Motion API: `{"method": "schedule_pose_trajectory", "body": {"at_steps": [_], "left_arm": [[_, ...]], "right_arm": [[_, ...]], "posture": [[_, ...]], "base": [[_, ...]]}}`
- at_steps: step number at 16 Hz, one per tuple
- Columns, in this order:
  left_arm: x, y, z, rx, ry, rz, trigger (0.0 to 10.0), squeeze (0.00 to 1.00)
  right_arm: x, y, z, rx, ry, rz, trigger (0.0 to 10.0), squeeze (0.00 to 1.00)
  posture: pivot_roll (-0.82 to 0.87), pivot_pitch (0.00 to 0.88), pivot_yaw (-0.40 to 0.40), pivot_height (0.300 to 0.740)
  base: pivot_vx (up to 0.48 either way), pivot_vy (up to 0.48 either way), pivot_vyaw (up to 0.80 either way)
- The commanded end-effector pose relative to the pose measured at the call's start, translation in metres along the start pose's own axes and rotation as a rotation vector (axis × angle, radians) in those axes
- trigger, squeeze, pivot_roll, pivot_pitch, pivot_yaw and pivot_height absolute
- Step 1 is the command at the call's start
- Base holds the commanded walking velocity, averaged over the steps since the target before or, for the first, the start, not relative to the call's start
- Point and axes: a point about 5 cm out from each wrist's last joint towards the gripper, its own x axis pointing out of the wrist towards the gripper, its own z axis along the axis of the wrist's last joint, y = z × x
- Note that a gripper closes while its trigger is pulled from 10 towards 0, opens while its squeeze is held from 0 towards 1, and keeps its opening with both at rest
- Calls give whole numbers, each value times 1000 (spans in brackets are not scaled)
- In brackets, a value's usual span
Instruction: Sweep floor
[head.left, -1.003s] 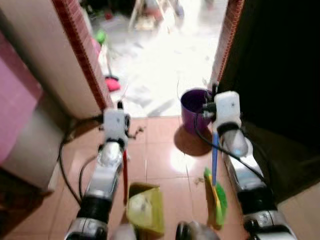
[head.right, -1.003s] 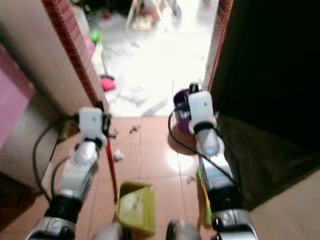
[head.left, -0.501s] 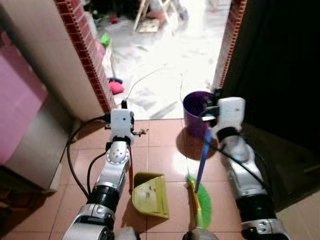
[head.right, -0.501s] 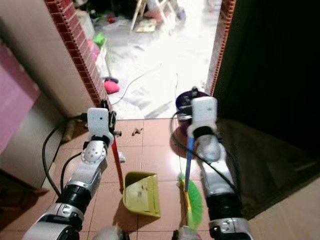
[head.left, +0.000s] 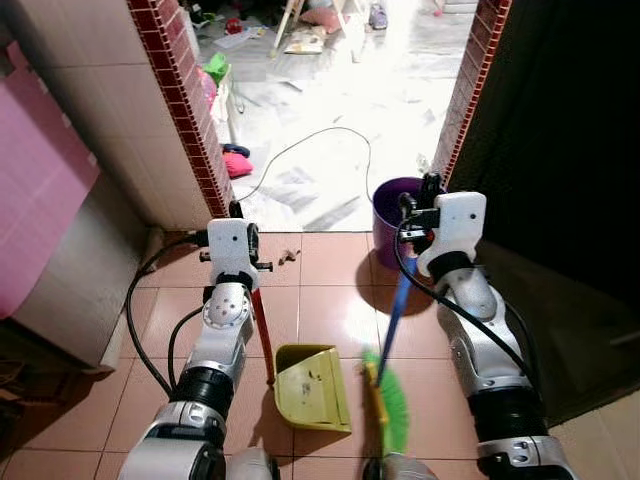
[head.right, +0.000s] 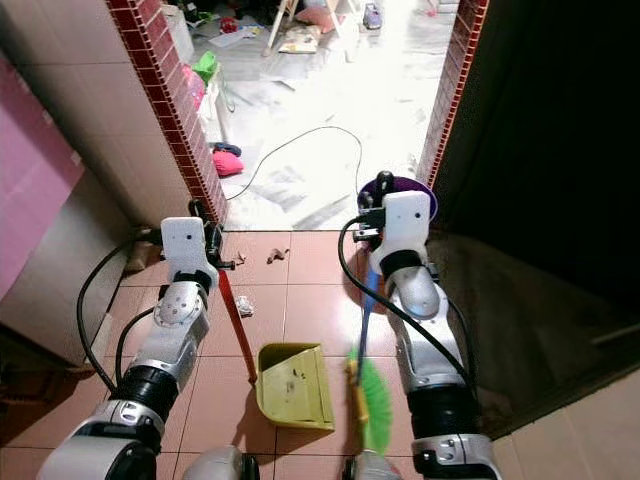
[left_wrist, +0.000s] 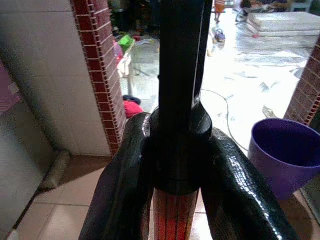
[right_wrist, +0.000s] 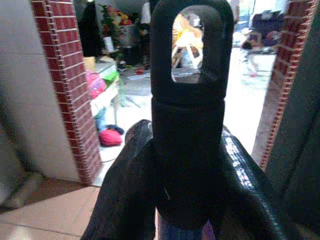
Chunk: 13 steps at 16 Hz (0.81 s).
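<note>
On the left side of the tiled floor (head.left: 330, 300), my left gripper (left_wrist: 172, 165) had its fingers (left_wrist: 125, 180) pinched around the red handle (head.left: 262, 335) of the yellow dustpan (head.left: 312, 387), which rested flat on the tiles just beside my feet. Some small crumbs (head.left: 289, 257) lay further ahead, near the brick doorway post (head.left: 190, 110), and I judged these were what I had to collect. To the right of the dustpan, the green broom (head.left: 388, 390) stood with its bristles on the floor, and my right gripper (right_wrist: 187, 165) had its fingers (right_wrist: 127, 185) clamped on the black top of its blue stick (head.left: 396, 305). Behind it stood the purple bucket (head.left: 395, 210). To do this step well, I thought I should bring the dustpan mouth closer to the crumbs, keep its lip pressed on the tiles, and pull the bristles in short low strokes towards it, away from the bucket.
</note>
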Motion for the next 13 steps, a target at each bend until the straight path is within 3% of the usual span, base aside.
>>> {"method": "schedule_pose_trajectory", "body": {"at_steps": [1,5,7,8,10,13], "left_arm": [[7,3,12,20,-56,7,10000,0],[13,3,14,86,-57,22,10000,0],[15,4,16,71,-56,20,10000,0],[15,5,15,56,-56,29,10000,0],[14,6,11,3,-27,41,10000,0],[14,3,10,-29,-22,47,10000,0]], "right_arm": [[5,6,12,42,-35,31,10000,0],[11,13,17,120,32,85,10000,0],[10,17,22,135,49,120,10000,0],[6,22,19,188,78,172,10000,0],[-1,29,6,425,159,242,10000,0],[-3,23,1,494,153,231,10000,0]], "posture": [[-95,0,49,740],[-118,21,30,740],[-158,27,10,740],[-146,24,17,740],[-128,16,26,740],[-119,0,50,740]], "base": [[0,0,0],[0,0,0],[0,0,0],[0,0,0],[0,0,0],[0,0,0]]}}
